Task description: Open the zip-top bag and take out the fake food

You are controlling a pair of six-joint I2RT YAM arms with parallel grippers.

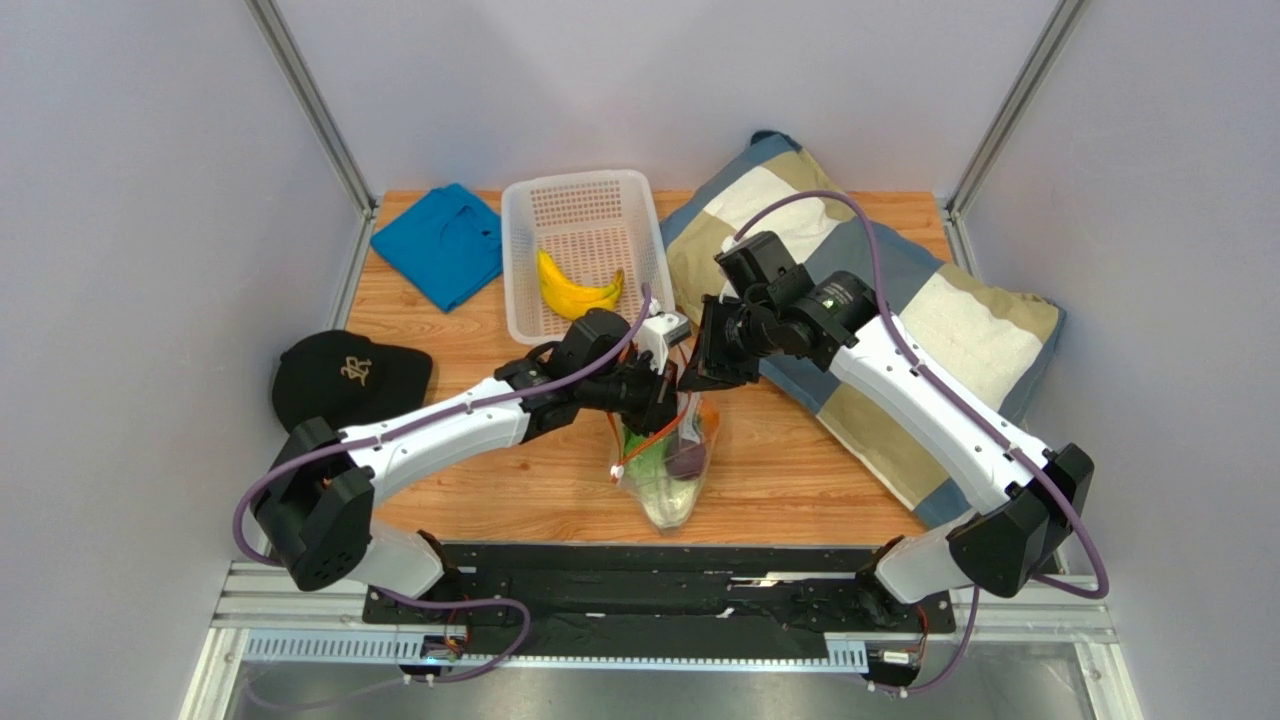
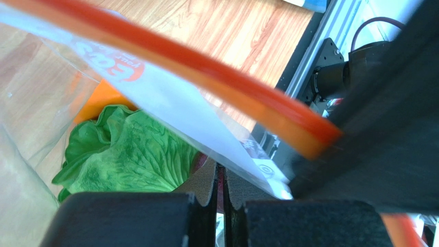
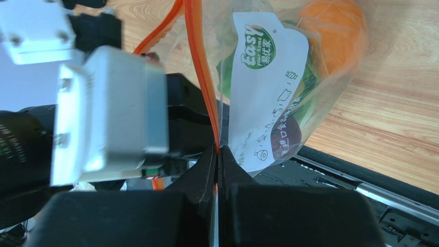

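Note:
The clear zip-top bag (image 1: 672, 465) hangs from my right gripper above the table, its orange-red zip strip (image 2: 206, 77) at the top. My left gripper (image 1: 657, 393) is shut inside the bag's mouth (image 2: 220, 172). My right gripper (image 1: 703, 365) is shut on one side of the mouth, on the zip strip (image 3: 217, 154). Inside the bag are the green lettuce (image 2: 129, 154), the orange (image 3: 330, 31) and the dark purple fruit (image 3: 288, 136), behind the white label (image 3: 263, 87). The yellow banana bunch (image 1: 577, 288) lies in the white basket (image 1: 586, 203).
A blue cloth (image 1: 440, 240) lies at the back left. A black cap (image 1: 346, 372) sits at the left edge. A patchwork pillow (image 1: 932, 323) covers the right side under the right arm. A black rail (image 1: 661, 578) runs along the near edge.

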